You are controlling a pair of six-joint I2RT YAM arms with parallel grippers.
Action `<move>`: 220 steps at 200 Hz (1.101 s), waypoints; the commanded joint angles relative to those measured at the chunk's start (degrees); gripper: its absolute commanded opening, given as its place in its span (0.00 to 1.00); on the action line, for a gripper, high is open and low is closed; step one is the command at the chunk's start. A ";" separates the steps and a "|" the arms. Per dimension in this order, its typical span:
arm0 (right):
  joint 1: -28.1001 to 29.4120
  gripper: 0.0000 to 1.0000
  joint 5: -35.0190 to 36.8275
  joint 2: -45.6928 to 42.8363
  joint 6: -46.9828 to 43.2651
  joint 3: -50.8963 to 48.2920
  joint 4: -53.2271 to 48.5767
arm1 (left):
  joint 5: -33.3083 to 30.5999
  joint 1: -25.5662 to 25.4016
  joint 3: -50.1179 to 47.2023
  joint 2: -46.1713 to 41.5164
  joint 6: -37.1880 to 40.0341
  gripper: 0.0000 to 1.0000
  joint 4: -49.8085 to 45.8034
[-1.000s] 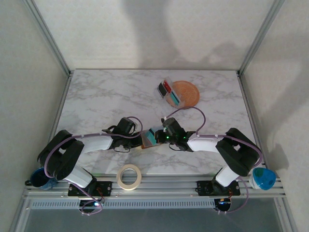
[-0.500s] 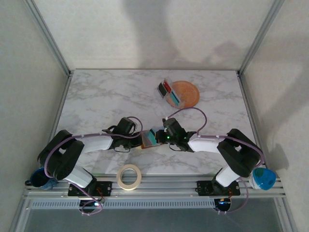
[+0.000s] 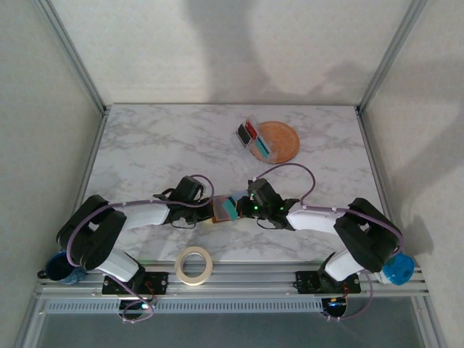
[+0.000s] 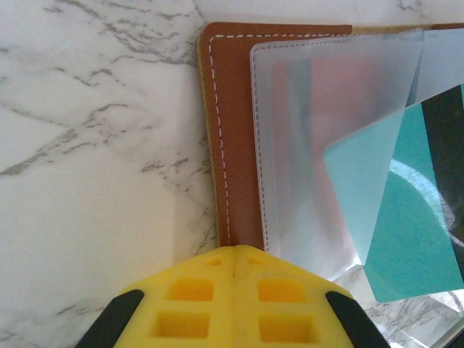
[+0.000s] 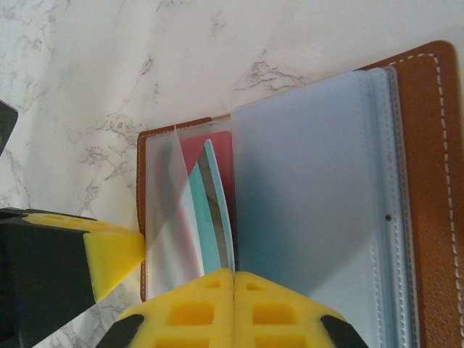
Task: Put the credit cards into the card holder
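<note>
Left gripper (image 4: 235, 261): yellow pads pressed together with no gap, pinched on the stitched edge of the wallet (image 4: 232, 145).
Right gripper (image 5: 233, 279): pads shut tight, nipping the lower edge of a teal card (image 5: 212, 217).
Wallet: brown leather, lying open and flat on the marble table (image 3: 145, 152), near the front and between the two grippers.
Sleeves (image 4: 319, 138): frosted clear pages fanned up from the wallet's inside; one leaf lifts away to the side of the card.
Teal card: tilted on edge between two of the clear pages, its upper part slid in behind a leaf and its lower part out in the open; a dark stripe runs along one side.
Red card (image 5: 217, 148): sits flat in a pocket behind the teal one.
Other cards: in a clear box (image 3: 252, 135) at the back of the table, touching the left rim of the orange plate (image 3: 286, 141), well apart from the wallet.
Tape roll (image 3: 193, 264): at the front edge, between the arm bases.
</note>
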 commanded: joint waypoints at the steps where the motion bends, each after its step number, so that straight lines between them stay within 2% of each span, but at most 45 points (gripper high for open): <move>1: 0.63 0.00 0.40 -0.87 1.78 -2.09 -2.91 | -3.33 -0.66 -1.56 1.47 -0.78 0.03 -2.40; 80: 0.66 0.00 3.05 1.01 5.67 -2.02 0.36 | -3.24 -1.76 -1.06 2.21 -1.00 0.03 -2.18; 220: 0.62 0.00 6.16 4.44 6.02 -3.15 5.11 | -3.58 -2.19 -1.21 2.25 -1.32 0.03 -2.11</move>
